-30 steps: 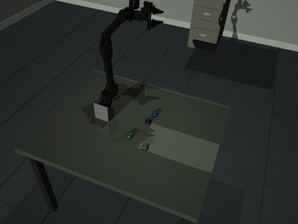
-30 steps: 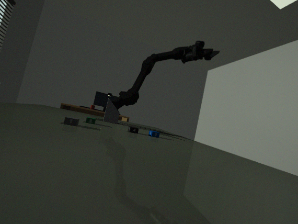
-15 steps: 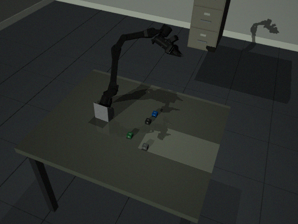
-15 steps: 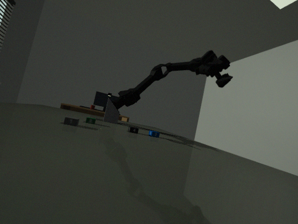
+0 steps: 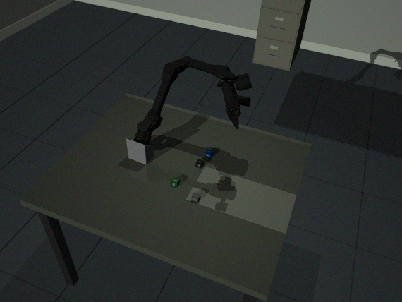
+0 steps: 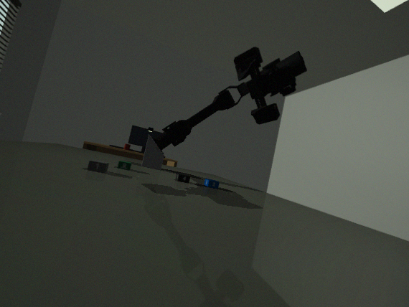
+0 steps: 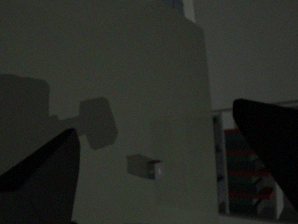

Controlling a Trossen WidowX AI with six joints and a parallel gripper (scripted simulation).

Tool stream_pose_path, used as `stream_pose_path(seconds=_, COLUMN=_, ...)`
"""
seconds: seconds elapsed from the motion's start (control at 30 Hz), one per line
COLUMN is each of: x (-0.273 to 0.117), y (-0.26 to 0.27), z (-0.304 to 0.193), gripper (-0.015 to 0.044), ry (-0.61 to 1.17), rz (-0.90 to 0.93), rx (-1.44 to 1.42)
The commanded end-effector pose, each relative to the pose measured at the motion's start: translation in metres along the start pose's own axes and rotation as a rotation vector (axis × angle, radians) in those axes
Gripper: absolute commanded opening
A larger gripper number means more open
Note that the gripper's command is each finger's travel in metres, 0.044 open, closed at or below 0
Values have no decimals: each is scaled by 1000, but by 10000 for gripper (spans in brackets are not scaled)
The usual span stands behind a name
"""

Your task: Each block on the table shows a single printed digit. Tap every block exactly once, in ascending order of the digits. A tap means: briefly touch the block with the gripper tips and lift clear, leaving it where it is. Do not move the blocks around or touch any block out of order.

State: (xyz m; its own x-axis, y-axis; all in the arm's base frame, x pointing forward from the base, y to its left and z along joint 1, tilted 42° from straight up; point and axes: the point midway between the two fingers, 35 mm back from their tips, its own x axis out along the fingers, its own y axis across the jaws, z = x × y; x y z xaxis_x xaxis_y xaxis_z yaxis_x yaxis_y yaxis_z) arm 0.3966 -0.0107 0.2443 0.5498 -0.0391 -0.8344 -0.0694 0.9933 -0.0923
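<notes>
Four small blocks lie near the middle of the table (image 5: 106,197): a blue one (image 5: 209,153) (image 6: 211,183), a black one (image 5: 199,163) (image 6: 183,177), a green one (image 5: 175,182) (image 6: 124,165) and a grey one (image 5: 195,197) (image 6: 97,166). Their digits are too small to read. My gripper (image 5: 235,124) (image 7: 157,122) is open and empty. It points down, high above the back right part of the table, well above and behind the blue block. In the wrist view a grey block (image 7: 145,166) shows far below, between the fingers.
The arm's white base box (image 5: 139,151) (image 6: 153,156) stands left of the blocks. A filing cabinet (image 5: 280,32) stands on the floor behind the table. The arm casts a shadow beside the blue and black blocks.
</notes>
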Motion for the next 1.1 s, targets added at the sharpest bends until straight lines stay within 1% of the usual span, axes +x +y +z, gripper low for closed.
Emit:
stream_pose_path(seconds=0.0, x=45, y=-31, z=-47, gripper=400, ry=180, rz=65, rx=-14)
stream_pose_path(seconds=0.17, x=87, y=-64, z=-119, gripper=400, ry=367, rz=209, rx=15)
stream_pose_path(seconds=0.3, x=107, y=-81, z=-184, gripper=400, ry=470, rz=379, rx=83)
stream_pose_path(seconds=0.4, x=114, y=-86, z=-235, gripper=400, ry=503, rz=537, rx=169)
stream_pose_path(seconds=0.47, x=115, y=-84, z=-267, gripper=400, ry=494, rz=652, rx=243)
stream_pose_path(seconds=0.53, x=113, y=-81, z=-288, gripper=400, ry=469, rz=735, rx=306)
stream_pose_path(seconds=1.07, x=112, y=-80, z=-293, gripper=400, ry=460, rz=755, rx=322)
